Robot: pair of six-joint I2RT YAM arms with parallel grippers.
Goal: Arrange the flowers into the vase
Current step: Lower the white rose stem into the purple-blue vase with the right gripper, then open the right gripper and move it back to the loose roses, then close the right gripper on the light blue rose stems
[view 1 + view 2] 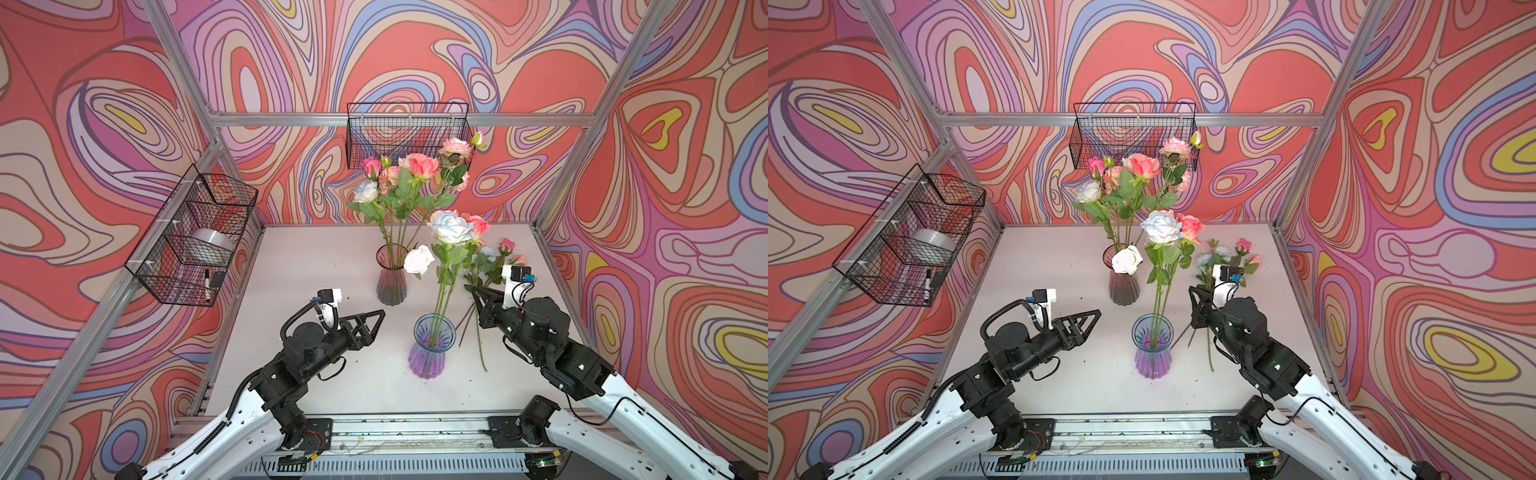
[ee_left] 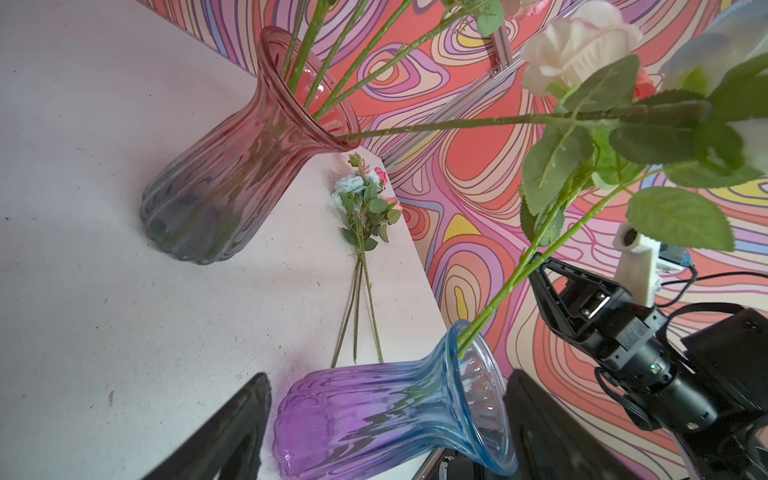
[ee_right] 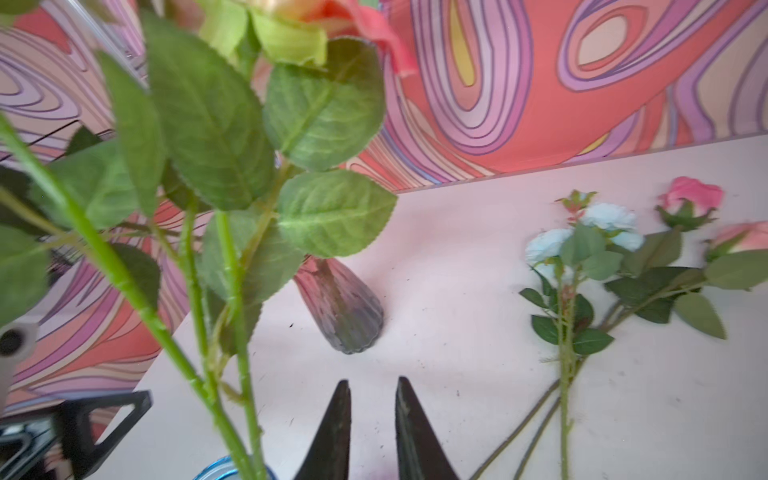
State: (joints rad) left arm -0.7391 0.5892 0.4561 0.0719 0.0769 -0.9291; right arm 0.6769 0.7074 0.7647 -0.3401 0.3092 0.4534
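Observation:
Two glass vases stand mid-table in both top views. The red vase (image 1: 390, 278) at the back holds several flowers (image 1: 409, 174). The blue-purple vase (image 1: 430, 353) in front holds three roses (image 1: 451, 228), white, pale blue and coral. A few loose flowers (image 1: 490, 266) (image 3: 582, 257) lie on the table to the right. My left gripper (image 1: 380, 316) (image 2: 388, 376) hangs open left of the blue-purple vase, apart from it. My right gripper (image 1: 473, 291) (image 3: 371, 384) hovers between that vase and the loose stems, jaws a narrow gap apart, nothing between them.
A wire basket (image 1: 195, 237) on the left wall holds a tape roll and a marker. Another wire basket (image 1: 409, 133) hangs on the back wall behind the tall blooms. Aluminium frame posts border the white table (image 1: 316, 266); its right edge runs close to the loose flowers.

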